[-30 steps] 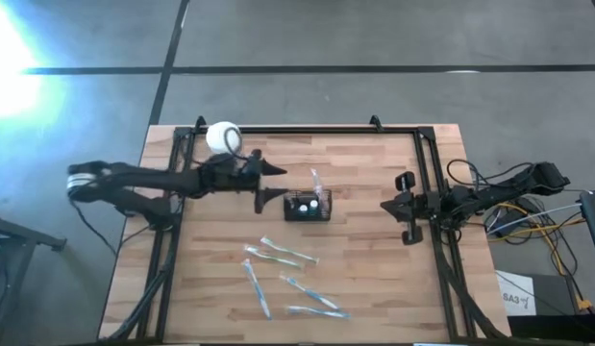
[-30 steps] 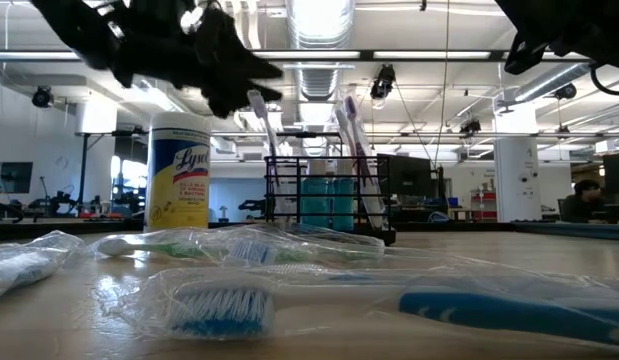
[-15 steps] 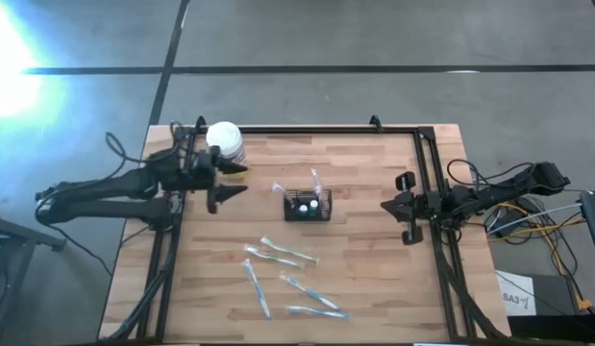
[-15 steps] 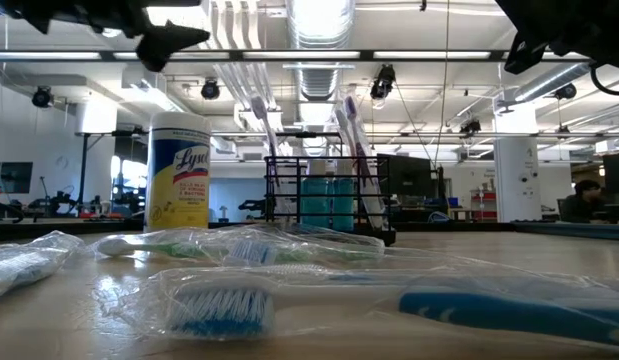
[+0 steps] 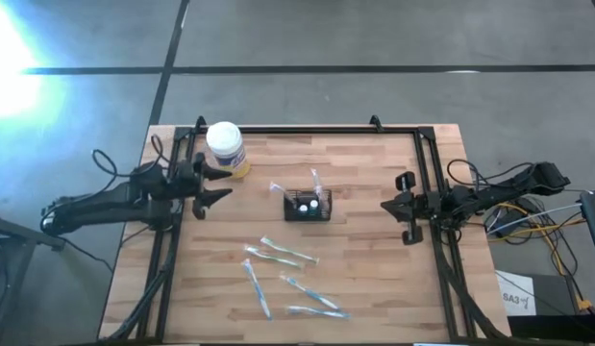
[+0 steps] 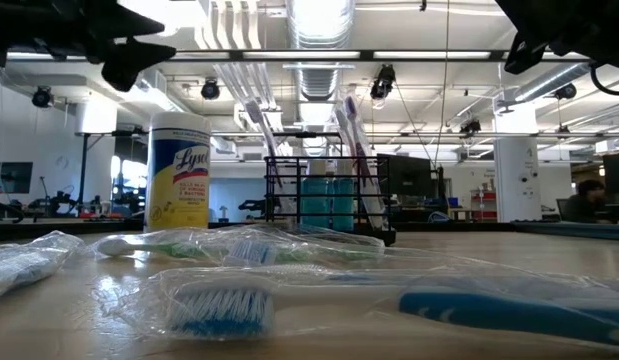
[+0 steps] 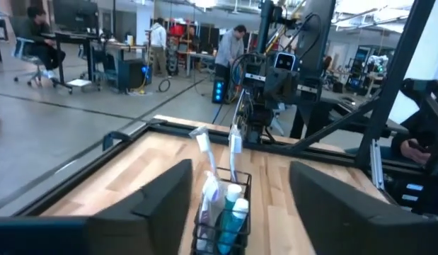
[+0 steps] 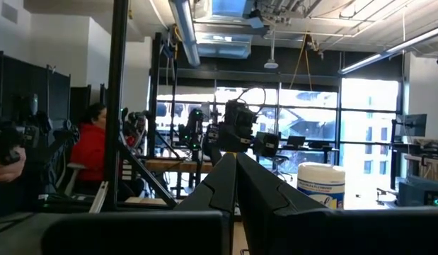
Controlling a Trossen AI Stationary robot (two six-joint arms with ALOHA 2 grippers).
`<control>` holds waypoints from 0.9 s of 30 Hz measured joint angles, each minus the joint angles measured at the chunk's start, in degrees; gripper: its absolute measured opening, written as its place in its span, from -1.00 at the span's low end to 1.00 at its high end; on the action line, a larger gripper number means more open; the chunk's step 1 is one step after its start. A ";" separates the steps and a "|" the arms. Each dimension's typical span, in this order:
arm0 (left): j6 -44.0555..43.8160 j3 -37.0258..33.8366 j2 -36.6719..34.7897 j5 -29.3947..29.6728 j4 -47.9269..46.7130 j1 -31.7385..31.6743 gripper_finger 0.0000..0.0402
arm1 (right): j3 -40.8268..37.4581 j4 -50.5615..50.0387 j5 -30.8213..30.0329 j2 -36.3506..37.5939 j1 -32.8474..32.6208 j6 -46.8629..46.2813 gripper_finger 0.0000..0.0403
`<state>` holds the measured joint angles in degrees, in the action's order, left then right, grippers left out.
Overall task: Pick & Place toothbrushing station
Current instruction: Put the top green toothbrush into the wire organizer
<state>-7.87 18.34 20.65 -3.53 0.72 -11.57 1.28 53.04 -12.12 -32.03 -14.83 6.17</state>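
One toothbrushing station (image 5: 308, 205) stands mid-table; left gripper (image 5: 214, 183) hovers spread and empty, right gripper (image 5: 401, 220) pressed closed.

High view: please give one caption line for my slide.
Small black wire toothbrushing station stands mid-table; open left gripper and shut right gripper flank it.

Left arm: extended high over the left edge of the table, forearm roughly level, wrist pointing toward the table's middle. Left gripper (image 5: 215, 183) sits just inside the left rail, raised off the surface; its two dark fingers (image 7: 151, 205) are spread wide apart with nothing between them. In the low view it hangs near the upper left corner (image 6: 129, 62).

Right arm: folded at the right edge of the table, wrist pointing inward. Right gripper (image 5: 405, 207) rests over the right rail, fingers (image 8: 219, 185) pressed together, tips touching, nothing held.
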 joint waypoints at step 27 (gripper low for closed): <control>0.19 -9.50 -2.21 -1.51 1.89 0.00 -0.95 | 0.00 -3.26 0.00 -0.21 0.00 -0.94 -0.96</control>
<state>-7.68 8.84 18.44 -5.04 2.61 -11.57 1.28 49.78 -12.12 -32.24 -14.83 5.24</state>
